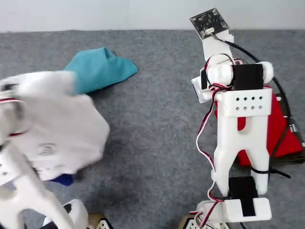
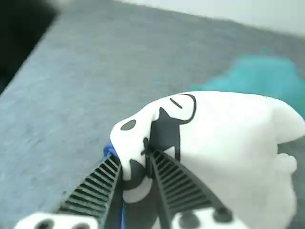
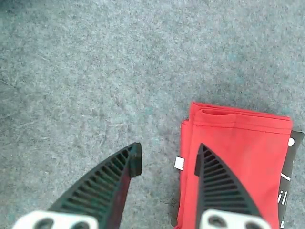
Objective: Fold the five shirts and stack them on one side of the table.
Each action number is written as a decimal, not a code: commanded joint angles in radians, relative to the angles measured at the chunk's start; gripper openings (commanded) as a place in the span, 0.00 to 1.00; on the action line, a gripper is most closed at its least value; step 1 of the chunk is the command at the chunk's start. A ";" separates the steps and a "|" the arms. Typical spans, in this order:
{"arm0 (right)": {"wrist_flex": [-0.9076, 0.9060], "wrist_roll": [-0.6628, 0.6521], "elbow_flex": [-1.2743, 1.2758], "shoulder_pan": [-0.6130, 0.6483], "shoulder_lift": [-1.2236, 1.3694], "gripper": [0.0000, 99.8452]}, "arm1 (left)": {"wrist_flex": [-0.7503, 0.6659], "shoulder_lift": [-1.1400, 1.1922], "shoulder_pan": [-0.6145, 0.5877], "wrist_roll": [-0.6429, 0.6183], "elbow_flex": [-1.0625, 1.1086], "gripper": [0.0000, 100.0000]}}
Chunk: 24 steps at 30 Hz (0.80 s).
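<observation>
My left gripper (image 2: 137,177) is shut on a white shirt (image 2: 224,143) with a black print, bunched and lifted off the table. In the high view that white shirt (image 1: 62,129) hangs over the left side, above a blue shirt (image 1: 62,180) of which a small corner shows. A crumpled teal shirt (image 1: 101,69) lies behind it. My right gripper (image 3: 167,160) stands open well above the table, one finger over the edge of a folded red shirt (image 3: 238,157). The red shirt (image 1: 281,129) lies on the right, partly under the right arm (image 1: 240,124).
Grey felt covers the table (image 1: 157,119), with bare room in the middle between the arms. A black shirt (image 3: 291,183) peeks from under the red one at the right edge. Cables run along the right arm.
</observation>
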<state>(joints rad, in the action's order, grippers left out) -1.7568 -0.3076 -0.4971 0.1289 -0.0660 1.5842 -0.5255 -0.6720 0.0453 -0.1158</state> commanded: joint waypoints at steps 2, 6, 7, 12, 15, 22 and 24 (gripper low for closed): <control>-0.039 -0.002 0.000 0.008 -0.035 0.19 | -0.089 -0.025 -0.218 -0.080 0.016 0.02; -0.038 -0.002 0.021 0.053 -0.035 0.19 | -0.100 -0.021 -0.190 -0.078 0.077 0.02; -0.038 -0.002 0.034 0.073 -0.035 0.19 | -0.100 -0.020 -0.170 -0.072 0.104 0.02; -0.031 -0.005 0.121 0.122 -0.035 0.19 | -0.130 -0.018 -0.060 0.069 0.289 0.02; -0.031 -0.008 0.141 0.125 -0.035 0.19 | -0.267 -0.008 -0.074 0.068 0.404 0.07; -0.031 -0.009 0.141 0.125 -0.035 0.19 | -0.284 0.233 -0.157 -0.084 0.265 0.14; -0.031 -0.009 0.141 0.125 -0.035 0.19 | -0.215 0.322 -0.158 -0.107 0.170 0.14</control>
<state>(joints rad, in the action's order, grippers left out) -1.7568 -0.3076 -0.3560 0.2455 -0.0660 1.3050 -0.2923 -0.8193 -0.0222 0.1926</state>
